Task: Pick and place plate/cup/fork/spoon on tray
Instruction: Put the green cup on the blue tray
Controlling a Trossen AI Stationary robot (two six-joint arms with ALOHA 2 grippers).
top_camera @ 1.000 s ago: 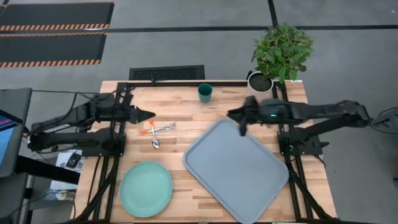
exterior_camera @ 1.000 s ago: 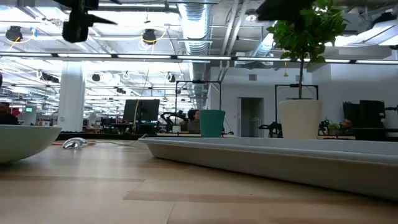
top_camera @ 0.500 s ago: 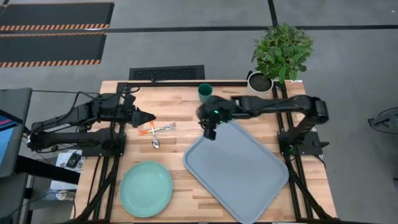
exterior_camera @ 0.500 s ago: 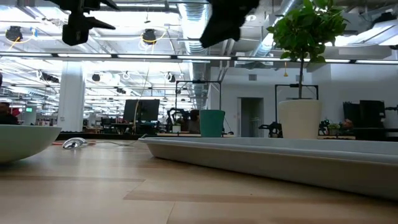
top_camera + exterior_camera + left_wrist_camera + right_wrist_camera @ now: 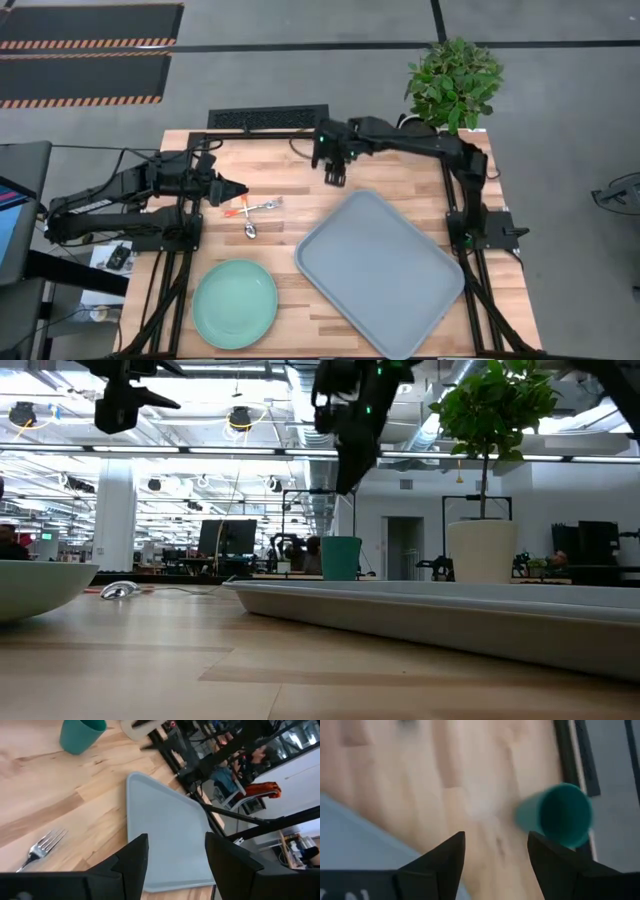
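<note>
While the tray point(image 5: 381, 271) lies bare, the step in hand looks to be the reach for the cup point(image 5: 563, 815); the right gripper point(image 5: 335, 176) hangs above the table's far side with its fingers spread and empty, the cup upright just beyond them. Next it probably must drop and straddle the smooth round rim. The left gripper point(image 5: 240, 187), fingers likewise apart, waits over the crossed fork point(image 5: 268, 205) and spoon point(image 5: 249, 226), slim silver with orange ends; the flat mint plate point(image 5: 235, 304) sits on the wood near the tray.
</note>
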